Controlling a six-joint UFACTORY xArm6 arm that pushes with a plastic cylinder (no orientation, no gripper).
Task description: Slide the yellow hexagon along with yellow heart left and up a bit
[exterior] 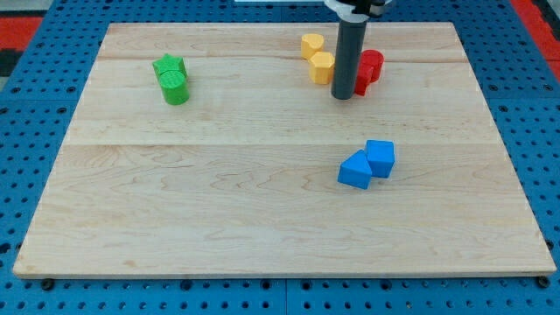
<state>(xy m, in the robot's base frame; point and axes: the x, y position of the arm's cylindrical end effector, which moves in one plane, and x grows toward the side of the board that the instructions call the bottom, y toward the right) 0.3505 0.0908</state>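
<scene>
The yellow hexagon (322,66) sits near the view's top, a little right of centre on the wooden surface (219,192), touching the yellow heart (312,45) just above and to its left. My tip (343,95) stands upright just beside the hexagon's right side, between it and the red blocks (369,70), whose shapes I cannot make out. There are no jaws, only the straight dark rod. Two green blocks (172,79) huddle at the top left; two blue blocks (367,164) touch lower right.
</scene>
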